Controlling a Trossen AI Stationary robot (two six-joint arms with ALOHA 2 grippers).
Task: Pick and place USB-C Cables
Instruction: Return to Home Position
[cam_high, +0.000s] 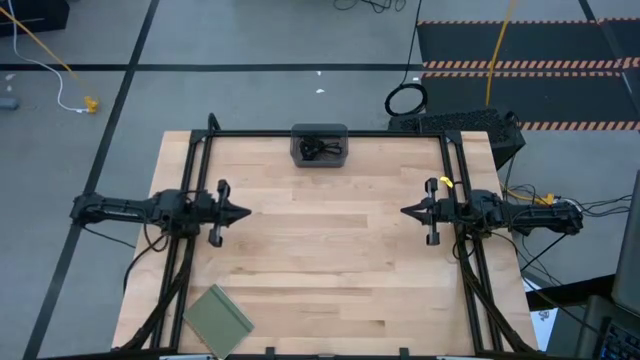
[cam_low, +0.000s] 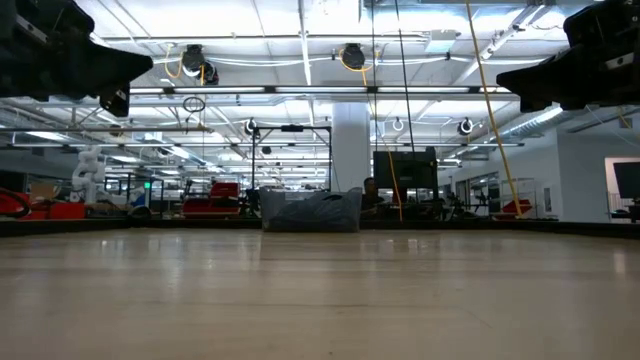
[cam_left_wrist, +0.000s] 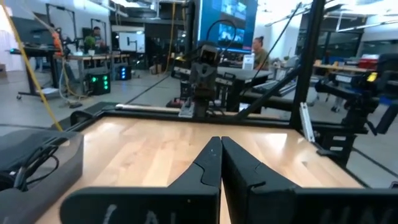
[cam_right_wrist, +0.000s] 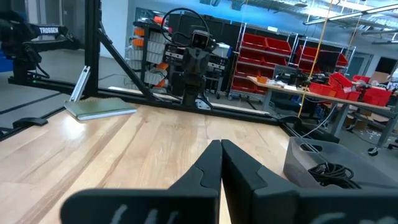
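Fingers (cam_left_wrist: 208, 165) of the left gripper (cam_high: 245, 212) and of the right gripper (cam_high: 405, 211) are pressed together, the 2 facing each other over the table (cam_high: 320, 250). Thin dark USB-C cables (cam_high: 322, 151) lie tangled inside the dark grey tray (cam_high: 320, 128) at the far edge; their count cannot be told.

We're in a robotics lab or workshop: open industrial hall, strip-lit ceiling (cam_low: 300, 25), red parts bins (cam_right_wrist: 267, 59) on racks (cam_right_wrist: 241, 62), cluttered workbenches (cam_right_wrist: 323, 93), a big screen (cam_left_wrist: 231, 17), a person (cam_left_wrist: 257, 51) seated behind, hazard-striped floor mats (cam_high: 530, 95) at 1 o'clock from the wooden table (cam_high: 320, 260).
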